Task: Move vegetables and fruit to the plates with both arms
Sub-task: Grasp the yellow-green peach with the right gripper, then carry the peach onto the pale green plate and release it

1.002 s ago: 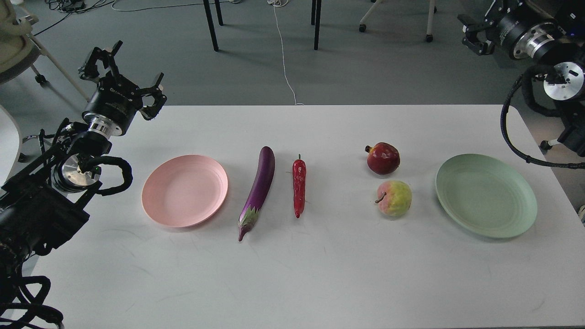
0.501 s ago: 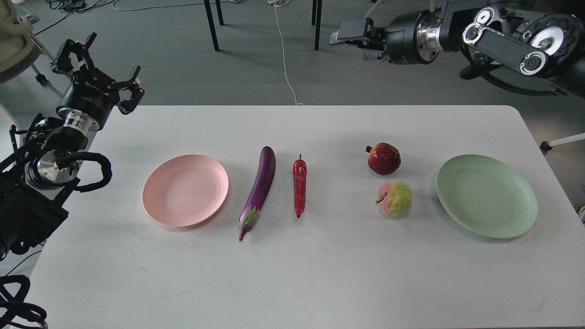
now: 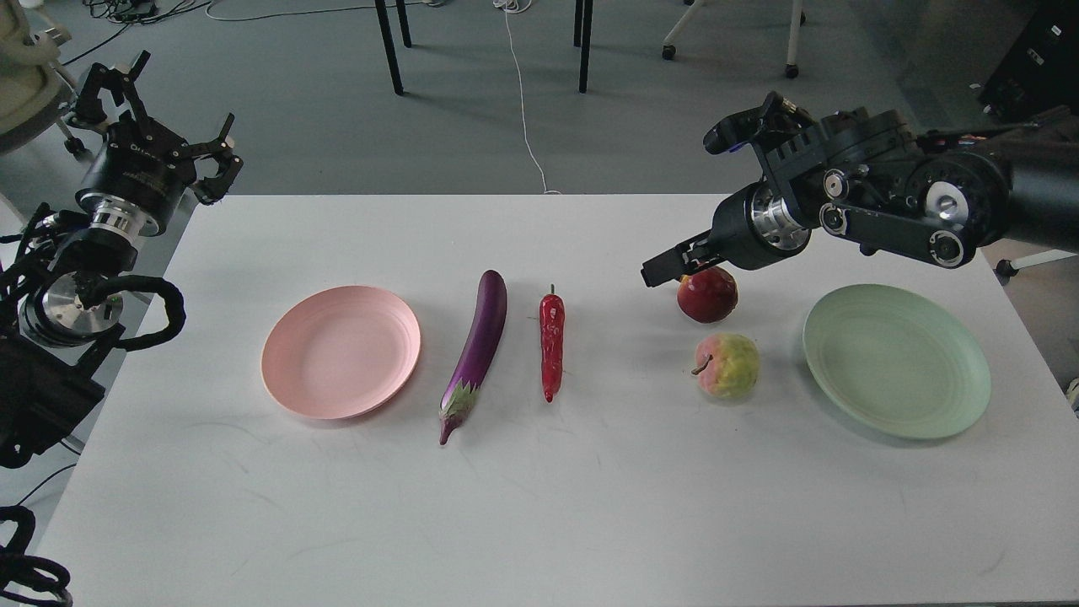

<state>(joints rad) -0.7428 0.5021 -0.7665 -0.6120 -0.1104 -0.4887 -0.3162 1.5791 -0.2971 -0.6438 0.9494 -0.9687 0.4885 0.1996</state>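
Observation:
A purple eggplant (image 3: 479, 346) and a red chili pepper (image 3: 552, 341) lie side by side at the table's middle. A dark red pomegranate (image 3: 708, 294) and a yellow-green, pink-blushed fruit (image 3: 727, 365) sit to their right. A pink plate (image 3: 340, 351) lies at the left, a green plate (image 3: 897, 360) at the right; both are empty. My left gripper (image 3: 156, 118) is open and empty beyond the table's far left corner. My right gripper (image 3: 670, 265) points left, just over the pomegranate's far left side; its fingers are dark and cannot be told apart.
The white table (image 3: 539, 506) has a wide bare front half. Beyond its far edge are chair and table legs (image 3: 388, 46) and a white cable (image 3: 523, 101) on the grey floor.
My right arm has swung down and in from the upper right, bringing its gripper close over the pomegranate. My left gripper has drifted left, away from the table corner. Nothing on the table has moved.

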